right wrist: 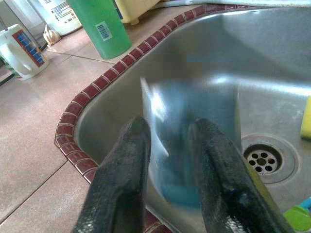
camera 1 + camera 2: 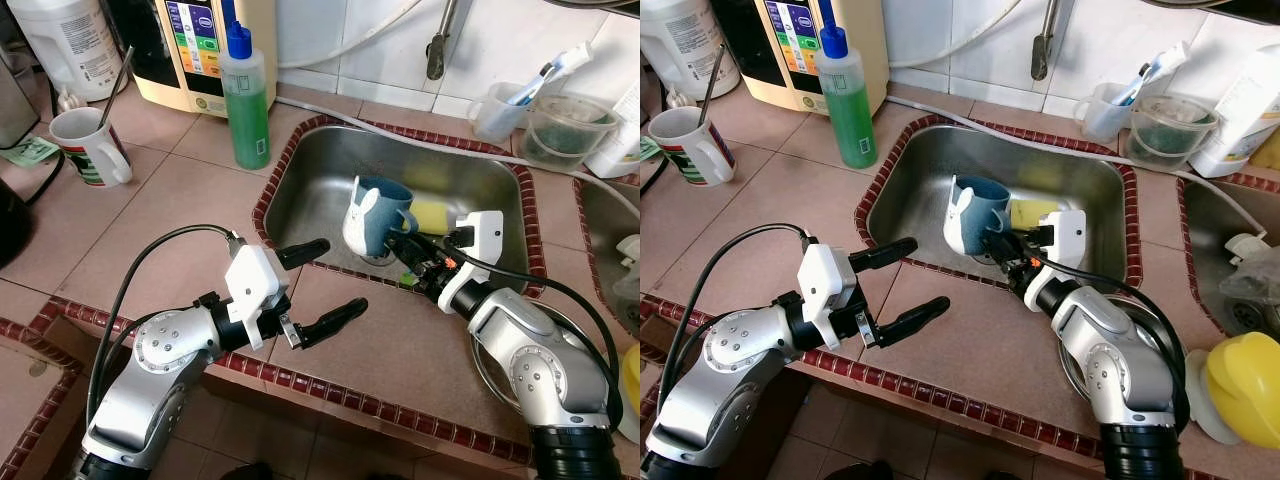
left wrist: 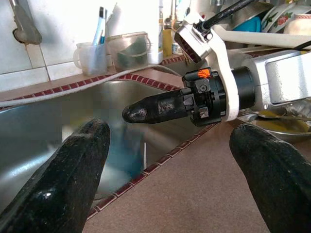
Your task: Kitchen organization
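A blue mug [image 2: 376, 212] with a white patch stands tilted in the steel sink [image 2: 310, 190], near the drain [image 1: 263, 158]. My right gripper [image 2: 404, 243] reaches in from the sink's front edge and is partly open at the mug, which looks blurred between the two fingers [image 1: 124, 184] in the right wrist view. My left gripper [image 2: 340, 275] hovers open and empty over the tiled counter [image 2: 150, 220], just at the sink's front left corner. In the left wrist view, its fingers [image 3: 63, 184] point toward the right gripper's finger [image 3: 155, 108].
A green soap bottle [image 2: 246, 100] and a beige appliance [image 2: 200, 50] stand left of the sink. A white mug with a spoon [image 2: 90, 146] is farther left. A yellow sponge [image 2: 432, 214] lies in the sink. Clear containers [image 2: 565, 128] sit behind it, and a yellow object [image 2: 1243, 388] at far right.
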### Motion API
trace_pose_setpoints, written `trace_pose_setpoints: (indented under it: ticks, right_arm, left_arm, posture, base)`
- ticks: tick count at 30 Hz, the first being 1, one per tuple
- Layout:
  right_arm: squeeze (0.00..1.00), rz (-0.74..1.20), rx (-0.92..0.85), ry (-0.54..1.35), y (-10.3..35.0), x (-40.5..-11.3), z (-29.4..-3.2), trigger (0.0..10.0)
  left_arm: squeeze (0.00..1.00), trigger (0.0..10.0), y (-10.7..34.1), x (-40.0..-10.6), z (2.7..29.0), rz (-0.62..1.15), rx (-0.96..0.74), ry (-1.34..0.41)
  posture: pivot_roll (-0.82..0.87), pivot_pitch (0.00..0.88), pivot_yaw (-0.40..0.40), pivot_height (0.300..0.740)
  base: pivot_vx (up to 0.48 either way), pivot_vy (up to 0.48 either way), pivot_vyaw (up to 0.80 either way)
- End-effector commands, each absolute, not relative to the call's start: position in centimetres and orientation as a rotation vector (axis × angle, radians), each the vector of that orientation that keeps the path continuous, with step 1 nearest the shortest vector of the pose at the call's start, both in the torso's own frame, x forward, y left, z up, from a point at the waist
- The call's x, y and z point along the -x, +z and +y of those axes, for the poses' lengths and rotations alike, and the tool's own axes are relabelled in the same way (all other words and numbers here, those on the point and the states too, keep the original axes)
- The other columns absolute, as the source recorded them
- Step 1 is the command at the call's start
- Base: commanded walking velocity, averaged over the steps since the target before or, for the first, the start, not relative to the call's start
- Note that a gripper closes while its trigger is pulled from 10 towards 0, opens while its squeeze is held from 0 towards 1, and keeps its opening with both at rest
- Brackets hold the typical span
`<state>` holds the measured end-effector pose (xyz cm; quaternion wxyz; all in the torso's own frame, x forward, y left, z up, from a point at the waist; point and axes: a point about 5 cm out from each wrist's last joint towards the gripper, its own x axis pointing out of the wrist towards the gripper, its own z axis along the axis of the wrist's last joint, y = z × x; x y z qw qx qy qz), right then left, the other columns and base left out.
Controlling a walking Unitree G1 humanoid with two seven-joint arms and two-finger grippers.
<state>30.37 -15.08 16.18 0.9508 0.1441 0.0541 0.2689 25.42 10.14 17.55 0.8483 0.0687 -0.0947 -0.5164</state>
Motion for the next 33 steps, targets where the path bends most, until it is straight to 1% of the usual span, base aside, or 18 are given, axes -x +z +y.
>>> trace_pose_setpoints:
  ticks: [1,9,17,22,26,27,29,31,33]
  right_arm:
    - [1.00,0.116,-0.293,0.546,16.2,-30.2,-15.2,10.0]
    - [1.00,0.096,-0.308,0.555,16.5,-30.3,-15.1,10.0]
    - [1.00,-0.006,-0.315,0.590,18.0,-30.3,-14.5,10.0]
    - [1.00,-0.127,-0.277,0.573,19.5,-30.8,-14.4,10.0]
    - [1.00,-0.157,-0.264,0.566,19.9,-30.9,-14.4,10.0]
    - [1.00,-0.195,-0.236,0.539,20.3,-31.1,-14.4,10.0]
    - [1.00,-0.195,-0.236,0.539,20.3,-31.1,-14.4,10.0]
    - [1.00,-0.247,-0.176,0.471,20.7,-31.4,-14.8,10.0]
    - [1.00,-0.262,-0.157,0.449,20.8,-31.5,-14.9,10.0]
  left_arm:
    - [0.00,10.0,17.5,-25.3,10.2,-0.204,-0.143,-1.101]
    - [0.00,10.0,17.5,-25.4,10.2,-0.201,-0.140,-1.100]
    - [0.00,10.0,17.6,-25.6,10.2,-0.206,-0.138,-1.090]
    - [0.00,10.0,17.5,-26.6,10.6,-0.207,-0.124,-1.022]
    - [0.00,10.0,17.6,-27.1,10.8,-0.209,-0.113,-0.992]
    - [0.00,10.0,17.8,-27.9,11.2,-0.218,-0.101,-0.943]
    - [0.00,10.0,17.8,-27.9,11.2,-0.218,-0.101,-0.943]
    - [0.00,10.0,18.3,-29.1,11.7,-0.240,-0.089,-0.858]
    - [0.00,10.0,18.5,-29.5,11.9,-0.247,-0.084,-0.826]
  posture:
    - [0.02,0.186,-0.041,0.740]
    - [0.02,0.189,-0.037,0.740]
    - [0.02,0.181,-0.035,0.740]
    - [0.02,0.152,-0.031,0.740]
    - [0.03,0.144,-0.030,0.740]
    - [0.03,0.119,-0.029,0.740]
    - [0.03,0.119,-0.029,0.740]
    - [0.04,0.088,-0.028,0.740]
    - [0.04,0.088,-0.028,0.740]
  base:
    - [0.000,0.000,0.00]
    - [0.000,0.000,0.00]
    - [0.000,0.000,0.00]
    - [0.000,0.000,0.00]
    - [0.000,0.000,0.00]
    - [0.000,0.000,0.00]
    - [0.000,0.000,0.00]
    - [0.000,0.000,0.00]
    - [0.000,0.000,0.00]
